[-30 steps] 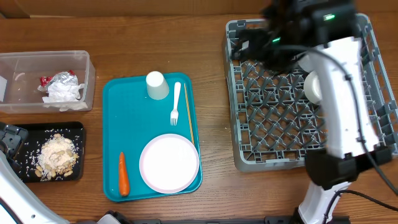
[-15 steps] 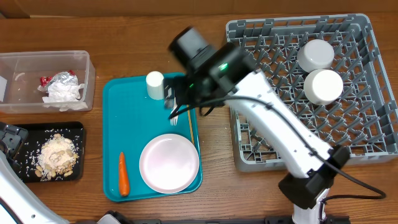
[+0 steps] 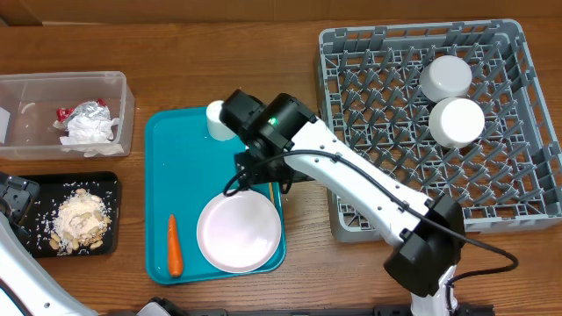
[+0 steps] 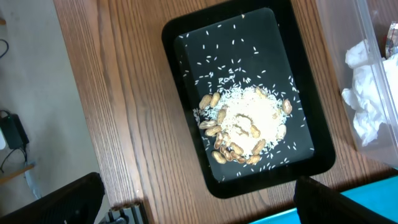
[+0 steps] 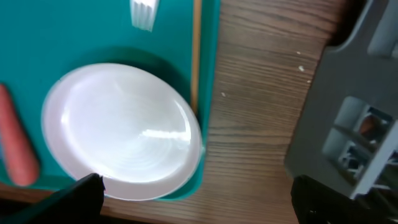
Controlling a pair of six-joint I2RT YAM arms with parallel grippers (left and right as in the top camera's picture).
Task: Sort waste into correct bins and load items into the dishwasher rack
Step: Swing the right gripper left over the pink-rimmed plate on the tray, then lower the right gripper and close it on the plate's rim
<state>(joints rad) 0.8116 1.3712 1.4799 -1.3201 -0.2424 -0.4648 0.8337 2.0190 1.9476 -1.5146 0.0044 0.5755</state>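
Observation:
My right gripper (image 3: 261,168) hangs open over the teal tray, between the white cup (image 3: 215,119) and the pale plate (image 3: 239,231), and holds nothing. In the right wrist view the plate (image 5: 121,130) lies just ahead of the open right gripper (image 5: 199,202), with the white fork's tines (image 5: 143,14) beyond it. Two white bowls (image 3: 446,77) (image 3: 457,121) sit upside down in the grey rack (image 3: 378,211). The napkin (image 3: 88,130) and foil wrapper (image 3: 86,111) lie in the clear tub (image 3: 26,151). Food scraps (image 4: 245,121) fill the black tray (image 4: 186,37). My left gripper (image 4: 196,205) is open beside that tray.
An orange carrot (image 3: 174,246) lies on the teal tray (image 3: 184,175) left of the plate. A thin wooden stick (image 5: 196,56) runs along the tray's right edge. The rack's corner (image 5: 354,124) stands close on the right, across a strip of bare wood.
My right arm swung left from over the rack to above the teal tray and has come lower toward the fork and plate. Both bowls now show in the rack. The left arm stayed put.

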